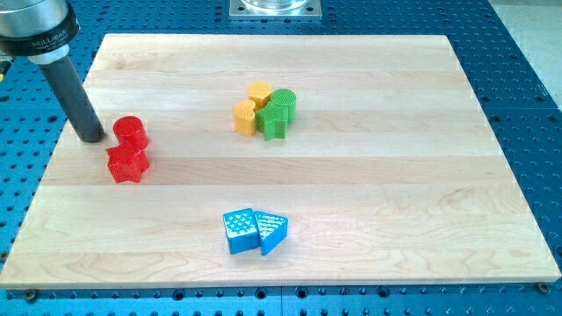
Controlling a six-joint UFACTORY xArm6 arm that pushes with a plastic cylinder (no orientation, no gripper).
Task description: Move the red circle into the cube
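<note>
The red circle (130, 132) is a short red cylinder on the wooden board (369, 175) at the view's left. A red star block (127, 163) touches it just below. My tip (91, 137) rests on the board just left of the red circle, a small gap apart. The blue cube (239, 231) sits low in the view's middle, with a blue triangle block (272, 232) touching its right side.
A cluster stands at the view's upper middle: a yellow block (245, 116), another yellow block (259, 93), a green cylinder (283, 103) and a green block (272, 124), all touching. The blue perforated table (527, 70) surrounds the board.
</note>
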